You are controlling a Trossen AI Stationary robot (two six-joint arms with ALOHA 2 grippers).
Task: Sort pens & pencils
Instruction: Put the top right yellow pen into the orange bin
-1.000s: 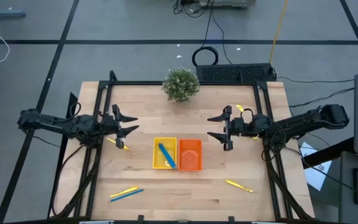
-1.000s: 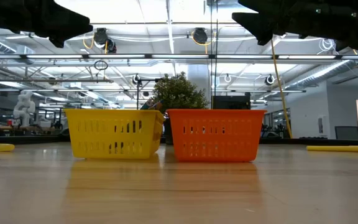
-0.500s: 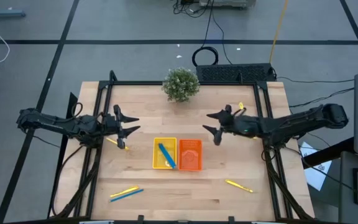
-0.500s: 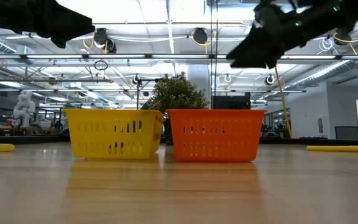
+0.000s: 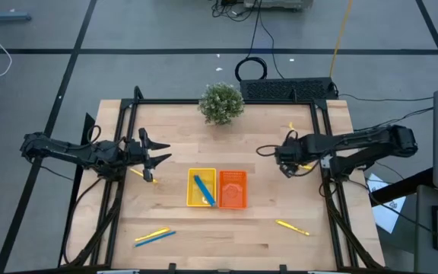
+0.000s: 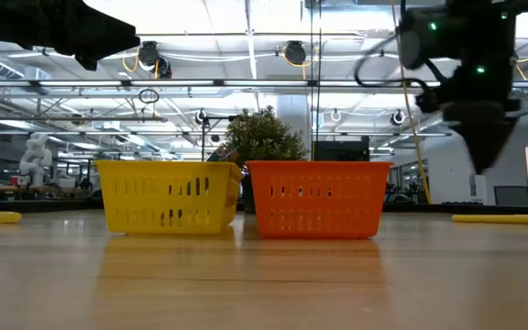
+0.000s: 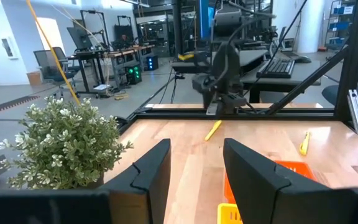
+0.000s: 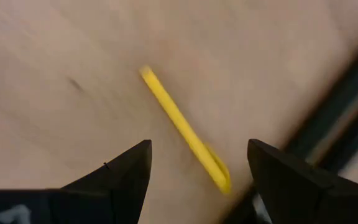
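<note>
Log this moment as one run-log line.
stage: reaching | right gripper: open, pointing down over yellow pencil near table's right edge | left gripper: open, empty, hovering left of yellow tray | blue pen: in yellow tray

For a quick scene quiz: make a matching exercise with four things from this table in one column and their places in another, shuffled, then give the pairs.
Things:
1. blue pen
2. plant
3. orange basket
4. right gripper

Places:
A. at the table's far edge, in the middle
B. lying in the yellow basket
C. pointing down over a yellow pencil, fingers open
D. right beside the yellow basket

Pairs: 1-B, 2-A, 3-D, 4-C
</note>
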